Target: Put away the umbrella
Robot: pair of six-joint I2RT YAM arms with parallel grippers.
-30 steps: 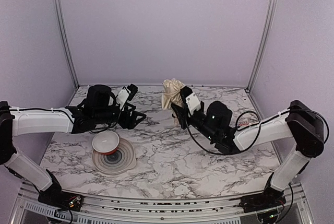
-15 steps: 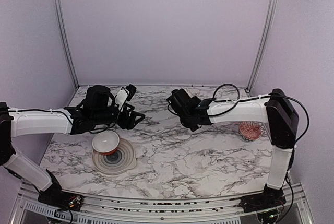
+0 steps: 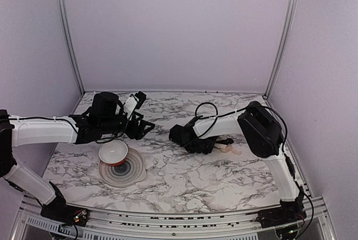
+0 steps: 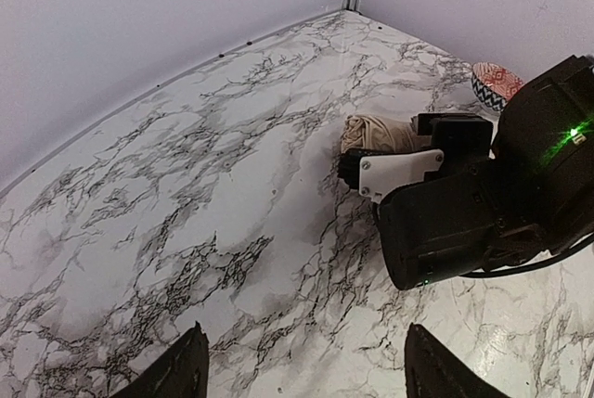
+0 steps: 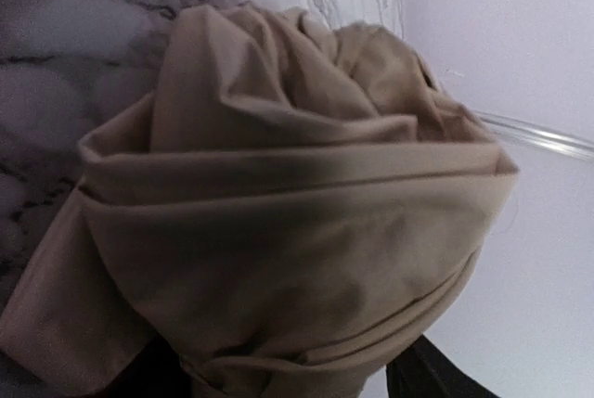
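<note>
In the last 1 second I've swung my right gripper (image 3: 211,144) down from upright, jaws opening to release the umbrella (image 5: 297,185), now low by the table (image 3: 184,178), while my left gripper (image 4: 302,370) waits wide open, so stowing remains.

Even soft light; blurred wrist close-up

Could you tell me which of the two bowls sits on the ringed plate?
The white bowl with the red base; the red-patterned bowl stands on the marble table itself.
</note>
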